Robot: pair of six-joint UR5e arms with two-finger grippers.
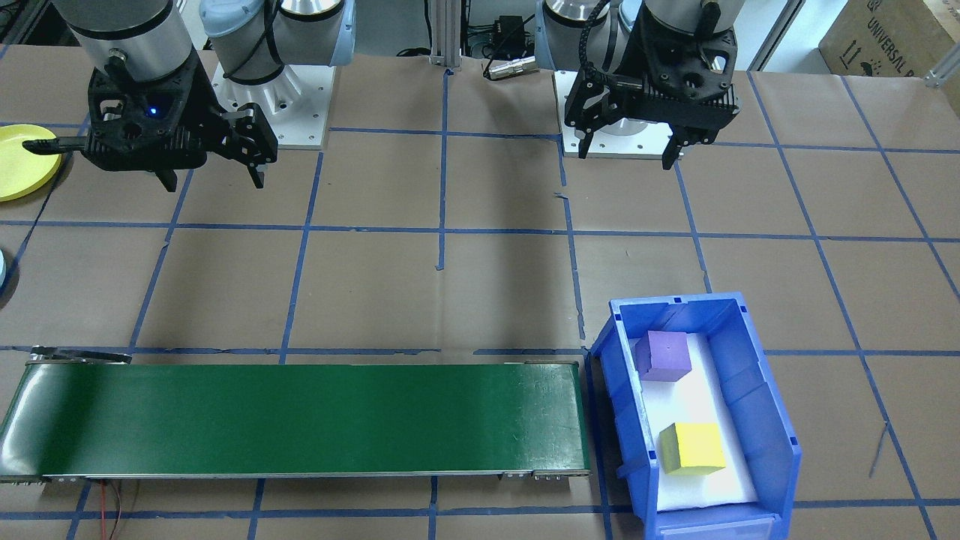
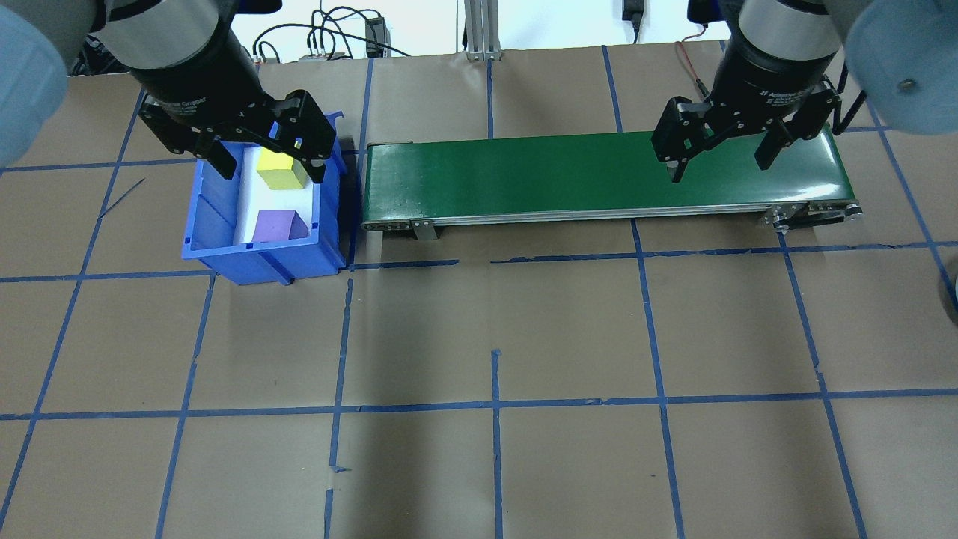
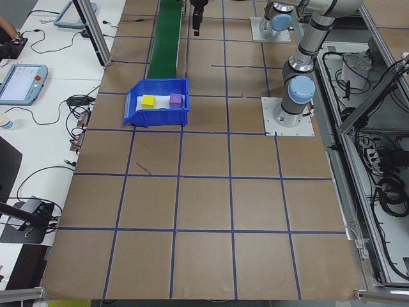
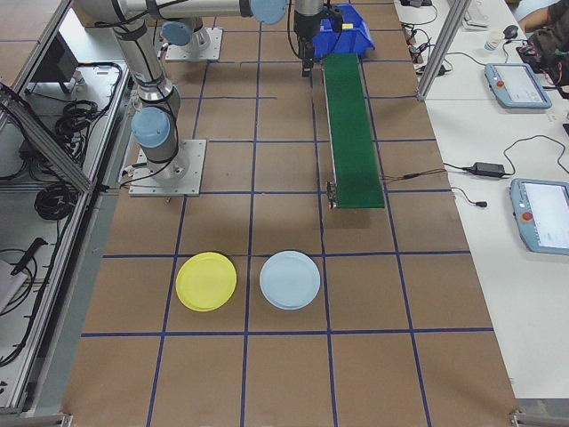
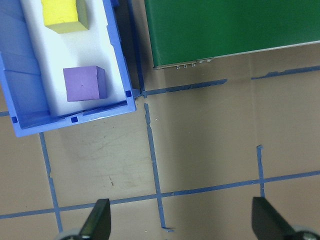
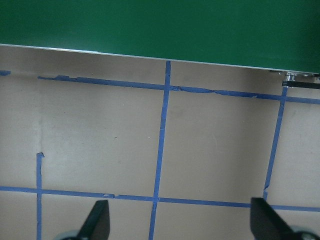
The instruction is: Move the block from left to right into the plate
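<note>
In the front-facing view we see the blue bin [image 1: 701, 420] at the end of the green belt [image 1: 300, 420]. Inside the bin lie a purple block [image 1: 663, 355] and a yellow block [image 1: 691, 448], apart from each other. The left gripper [image 1: 628, 150] hangs high near its base with its fingers apart and holds nothing. The right gripper [image 1: 210, 178] is also spread and holds nothing, and a yellow plate [image 1: 22, 161] lies well away from it.

In the overhead view the left gripper [image 2: 269, 166] is above bare table beside the bin [image 2: 224, 254], and the right gripper [image 2: 722, 161] is above bare table beside the belt [image 2: 561, 176].

In the right side view we see the yellow plate [image 4: 206, 281] and a light blue plate [image 4: 290, 279] side by side, beyond the end of the belt [image 4: 352, 124].

In the left wrist view both blocks rest in the bin [image 5: 20, 95], the purple block [image 5: 84, 83] nearer to the camera than the yellow block [image 5: 62, 14].
</note>
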